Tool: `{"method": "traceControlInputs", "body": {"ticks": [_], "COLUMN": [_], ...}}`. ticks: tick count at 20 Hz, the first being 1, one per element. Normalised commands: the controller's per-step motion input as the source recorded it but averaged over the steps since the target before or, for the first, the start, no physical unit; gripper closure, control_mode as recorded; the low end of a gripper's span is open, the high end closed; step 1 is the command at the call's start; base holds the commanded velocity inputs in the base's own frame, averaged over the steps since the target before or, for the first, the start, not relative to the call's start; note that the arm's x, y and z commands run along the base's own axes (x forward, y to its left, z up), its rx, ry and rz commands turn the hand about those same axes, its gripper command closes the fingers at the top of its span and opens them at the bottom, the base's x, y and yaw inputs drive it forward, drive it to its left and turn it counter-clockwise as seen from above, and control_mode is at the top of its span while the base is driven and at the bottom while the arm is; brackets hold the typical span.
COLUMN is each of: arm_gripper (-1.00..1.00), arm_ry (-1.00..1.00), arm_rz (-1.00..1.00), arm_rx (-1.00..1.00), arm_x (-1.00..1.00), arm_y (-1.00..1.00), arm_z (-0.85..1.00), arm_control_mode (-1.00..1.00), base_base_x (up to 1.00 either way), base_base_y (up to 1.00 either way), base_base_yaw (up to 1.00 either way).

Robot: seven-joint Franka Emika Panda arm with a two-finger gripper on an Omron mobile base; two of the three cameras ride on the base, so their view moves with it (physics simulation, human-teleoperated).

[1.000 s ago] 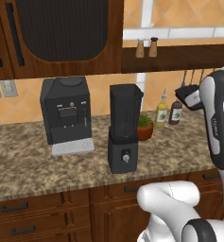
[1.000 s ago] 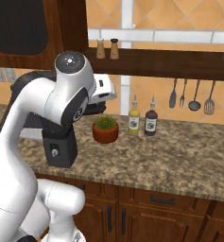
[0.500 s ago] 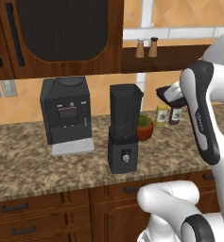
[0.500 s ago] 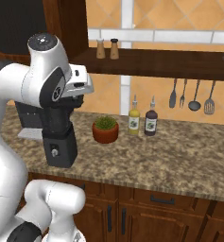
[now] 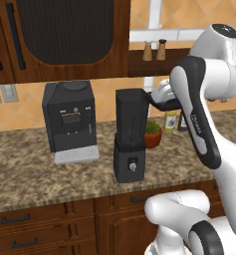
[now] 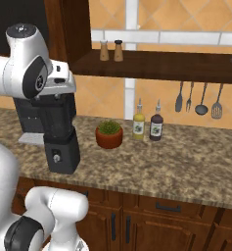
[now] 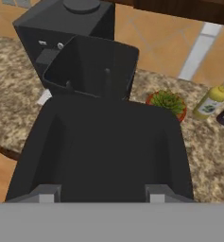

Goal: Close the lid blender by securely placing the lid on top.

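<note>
The blender point(image 5: 130, 141) stands on the counter with its dark jar open at the top point(image 7: 91, 67). My gripper point(image 5: 158, 98) hovers just right of the jar's rim, at about the height of the jar's top. It is shut on the lid point(image 5: 165, 105), a flat black squarish cap. In the hand view the lid point(image 7: 104, 146) spreads wide in the foreground between my fingertips point(image 7: 155, 193), and the jar mouth lies just beyond its far edge. The right base view has my white arm in front of the jar point(image 6: 59, 117), with the blender base point(image 6: 62, 155) below it.
A black coffee machine point(image 5: 69, 119) stands left of the blender. A potted plant point(image 6: 109, 135) and two bottles point(image 6: 139, 122) sit to its right near the wall. Utensils point(image 6: 198, 98) hang under a shelf point(image 6: 156, 61) with shakers. A dark cabinet point(image 5: 64, 35) overhangs the counter.
My arm has swung left with the lid, from near the bottles at the right to just beside the blender jar's top. The blender has not moved.
</note>
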Motion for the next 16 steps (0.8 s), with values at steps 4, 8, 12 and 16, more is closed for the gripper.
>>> {"method": "traceControlInputs", "body": {"ticks": [4, 8, 12, 16], "arm_gripper": [1.00, 1.00, 1.00, 1.00], "arm_ry": [0.00, 0.00, 0.00, 0.00], "arm_rz": [0.00, 0.00, 0.00, -0.03], "arm_rx": [0.00, -0.01, -0.01, -0.01], "arm_x": [0.17, 0.33, 0.39, 0.33], "arm_y": [0.42, 0.37, 0.33, 0.19], "arm_z": [0.00, 0.00, 0.00, 0.00], "arm_control_mode": [-1.00, -1.00, -1.00, -1.00], "base_base_x": [0.00, 0.00, 0.00, 0.00], "base_base_y": [0.00, 0.00, 0.00, 0.00], "base_base_yaw": [0.00, 0.00, 0.00, 0.00]}}
